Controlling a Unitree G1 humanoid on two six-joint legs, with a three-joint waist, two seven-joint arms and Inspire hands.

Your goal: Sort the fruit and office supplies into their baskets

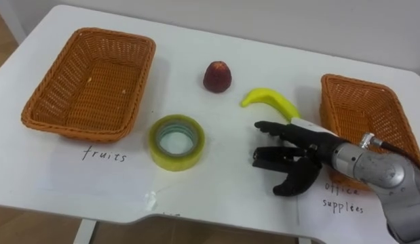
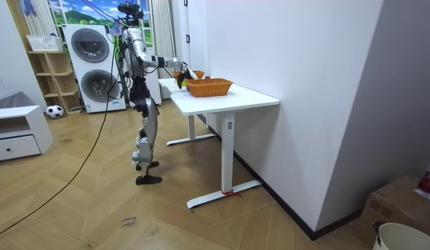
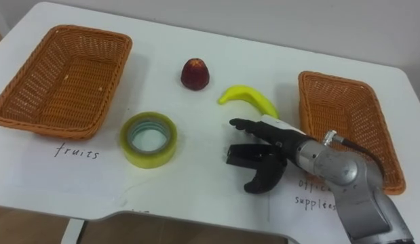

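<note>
Left eye view: the white bench (image 1: 223, 196) carries 2 wicker baskets set well apart, the fruit basket (image 1: 57, 88) at the upper left and the office basket (image 1: 359, 108) at the right edge, so the loose items lie between them. The red fruit (image 1: 217, 76) and the banana (image 1: 271, 102) sit in the upper centre. The tape roll (image 1: 195, 146) lies lower, left of centre. None is in a basket yet. The right hand (image 1: 301, 152) comes in from the lower right, just below the banana. Its fingers are straight and spread, its thumb is dropped, and it holds nothing. It seems poised for a pick, fingertips towards the tape roll.

Room view: the robot stands upright at the bench's long side, on the room view's left, 1 arm out over the top, washing machines (image 2: 89, 48) behind it.

Right eye view: a handwritten label (image 3: 77, 152) below each basket marks its purpose. The tape roll likely belongs at the right, both fruits at the left.
</note>
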